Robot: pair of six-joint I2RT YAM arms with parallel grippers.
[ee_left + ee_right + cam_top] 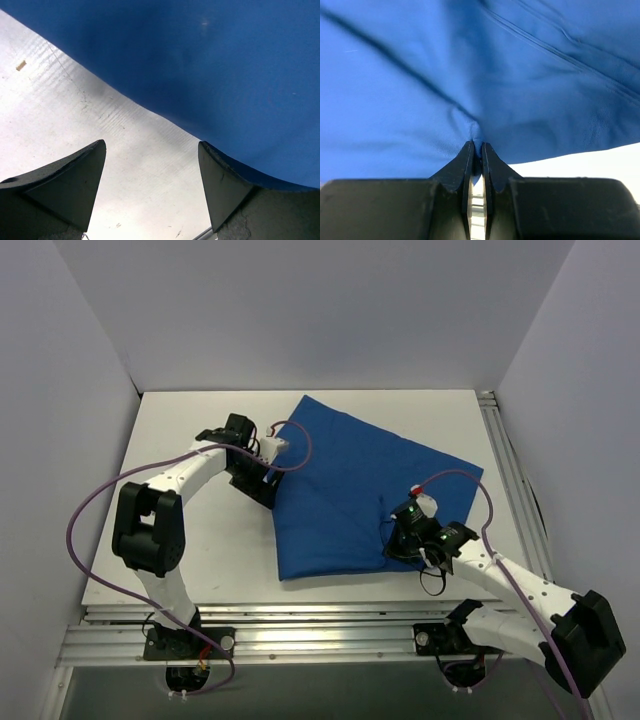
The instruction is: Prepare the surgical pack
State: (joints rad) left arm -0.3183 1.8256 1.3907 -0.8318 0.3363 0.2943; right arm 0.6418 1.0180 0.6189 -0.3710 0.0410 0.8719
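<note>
table [420,415]: white | rails [320,638]: metal, near edge | speck [20,65]: tan

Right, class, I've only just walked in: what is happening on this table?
A blue cloth lies folded over on the white table. The right gripper is shut, pinching a small fold of the cloth at its near edge. The left gripper is open, low over the table at the cloth's left edge, holding nothing. Whether anything is wrapped inside cannot be seen.
</note>
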